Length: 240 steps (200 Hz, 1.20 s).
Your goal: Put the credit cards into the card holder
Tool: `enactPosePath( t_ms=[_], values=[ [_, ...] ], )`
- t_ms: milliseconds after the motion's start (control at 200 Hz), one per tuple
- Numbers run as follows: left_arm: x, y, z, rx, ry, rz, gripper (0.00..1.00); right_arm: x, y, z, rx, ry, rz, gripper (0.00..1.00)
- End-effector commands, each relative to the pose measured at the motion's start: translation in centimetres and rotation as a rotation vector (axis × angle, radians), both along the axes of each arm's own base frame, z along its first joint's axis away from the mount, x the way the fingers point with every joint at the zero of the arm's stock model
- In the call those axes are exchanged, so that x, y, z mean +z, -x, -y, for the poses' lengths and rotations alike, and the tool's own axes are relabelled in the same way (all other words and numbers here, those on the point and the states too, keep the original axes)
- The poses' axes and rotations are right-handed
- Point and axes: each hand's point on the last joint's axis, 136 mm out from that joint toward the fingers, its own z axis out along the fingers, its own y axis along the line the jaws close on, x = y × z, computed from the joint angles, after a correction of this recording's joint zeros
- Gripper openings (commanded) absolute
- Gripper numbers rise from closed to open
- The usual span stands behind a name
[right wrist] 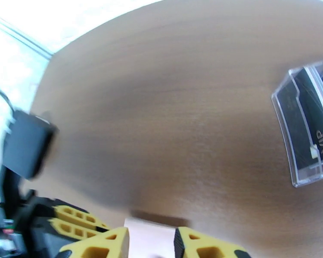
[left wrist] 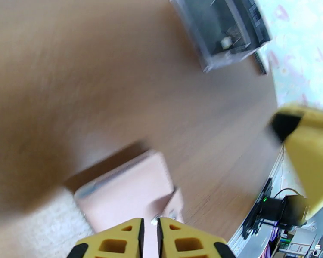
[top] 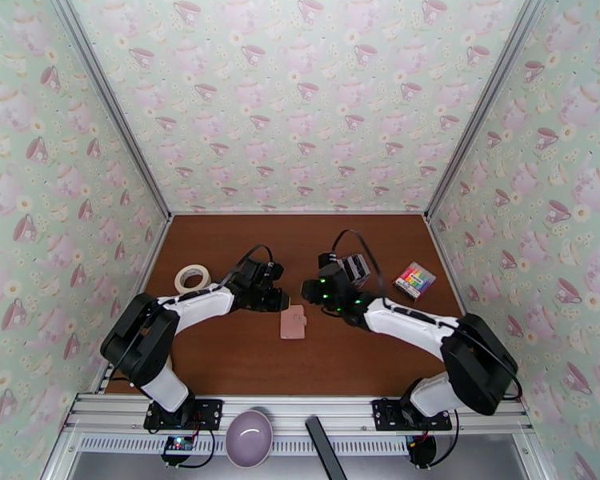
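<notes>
Card holder (top: 293,322) lies flat on the bench (top: 220,362), centre of the top view, between the two tools. It looks folded shut. Credit cards (left wrist: 222,26) sit stacked in a clear case (left wrist: 230,61), upper right of the left wrist view, well apart from the holder. No card in the holder that I can see.

Left tool (left wrist: 149,226): fingers almost together, thin slit, nothing visibly clamped. Snap tab (left wrist: 173,210) is just beside its tips.
Right tool (right wrist: 152,238): fingers apart, holder's edge shows in the gap, can't confirm contact.

Risks from here:
- both tools crowd one small holder, so fingers may clash
- holder looks light on a smooth bench, and a one-sided push would likely skate it away
- bad pull on the tab could flip the holder or let it spring shut
- thin cards in a snug case are hard to pinch and may fan out or drop
</notes>
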Motion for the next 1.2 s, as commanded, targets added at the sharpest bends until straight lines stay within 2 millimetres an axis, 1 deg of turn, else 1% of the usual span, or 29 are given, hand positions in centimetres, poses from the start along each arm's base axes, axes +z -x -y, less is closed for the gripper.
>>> enactPosePath(
  t_ms=[0, 75, 110, 190, 230, 295, 391, 491, 606, 666, 721, 781, 826, 1007, 1197],
  values=[
    [-0.4, 0.4, -0.7, 0.021, -0.024, -0.015, 0.16, 0.0, 4.0, -3.7, 0.281, -0.203, -0.171, 0.35],
    [-0.9, 0.5, -0.6, 0.016, -0.027, -0.026, 0.16, -0.7, 5.3, -5.3, 0.384, -0.274, -0.249, 0.34],
    [-1.1, 0.5, -0.5, 0.015, -0.025, -0.032, 0.16, -1.3, 5.6, -5.8, 0.405, -0.306, -0.281, 0.34],
    [-1.7, 0.2, -0.3, 0.012, -0.026, -0.042, 0.16, -2.4, 6.0, -6.5, 0.42, -0.362, -0.34, 0.31],
    [-2.0, 0.1, -0.3, 0.013, -0.029, -0.046, 0.16, -3.2, 5.9, -6.5, 0.402, -0.384, -0.366, 0.29],
    [-2.5, -0.1, -0.4, 0.019, -0.035, -0.051, 0.16, -3.2, 5.9, -6.5, 0.397, -0.45, -0.384, 0.26],
    [-3.4, -0.3, -0.5, 0.024, -0.041, -0.067, 0.16, -3.3, 5.8, -6.0, 0.375, -0.509, -0.393, 0.24],
    [-4.3, -0.3, -0.6, 0.023, -0.046, -0.084, 0.16, -3.4, 6.0, -5.5, 0.362, -0.532, -0.395, 0.2],
    [-5.0, -0.3, -0.6, 0.022, -0.05, -0.094, 0.16, -3.3, 6.4, -5.2, 0.354, -0.554, -0.398, 0.19],
    [-5.3, -0.3, -0.5, 0.022, -0.052, -0.098, 0.16, -3.8, 6.5, -4.9, 0.341, -0.554, -0.411, 0.19],
    [-5.4, -0.3, -0.4, 0.02, -0.048, -0.101, 0.16, -4.1, 6.6, -4.8, 0.337, -0.554, -0.414, 0.18],
    [-5.4, -0.3, -0.5, 0.02, -0.047, -0.101, 0.15, -4.8, 6.2, -4.2, 0.313, -0.556, -0.424, 0.16],
    [-5.4, -0.2, -0.5, 0.021, -0.049, -0.1, 0.15, -4.8, 5.9, -3.7, 0.298, -0.576, -0.424, 0.15],
    [-5.7, -0.3, -1.0, 0.022, -0.072, -0.099, 0.15, -4.1, 4.6, -1.9, 0.26, -0.665, -0.415, 0.15],
    [-5.4, -0.5, -1.2, 0.011, -0.099, -0.084, 0.15, -5.4, 4.6, -1.7, 0.253, -0.623, -0.458, 0.12]
  ],
)
